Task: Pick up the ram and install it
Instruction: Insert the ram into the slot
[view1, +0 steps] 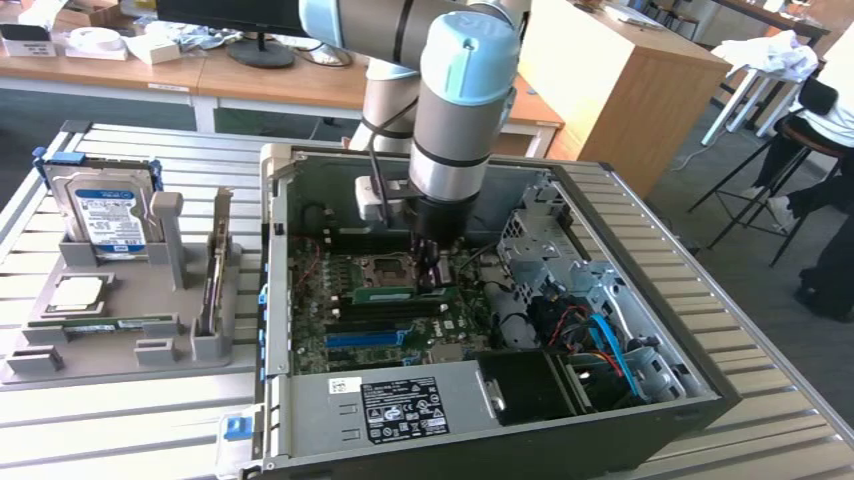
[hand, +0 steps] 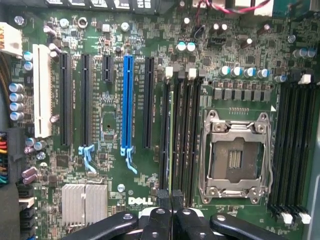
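Observation:
The ram (view1: 398, 294) is a thin green stick held level just above the black memory slots of the motherboard (view1: 350, 340) inside the open computer case. My gripper (view1: 430, 283) reaches straight down into the case and is shut on one end of it. In the wrist view I see the ram (hand: 171, 140) edge-on as a thin green line along a black slot (hand: 165, 135) beside the processor socket. My gripper (hand: 171, 196) pinches its near end between black fingers (hand: 163, 197). Whether the stick is seated in the slot I cannot tell.
The empty silver processor socket (hand: 235, 155) lies beside the slots, with a blue slot (hand: 127, 105) and a heat sink (hand: 84, 202) on the other side. The case walls (view1: 276, 300) enclose the board. A grey tray (view1: 120, 355) with a hard drive (view1: 110, 215) stands at the exterior view's left.

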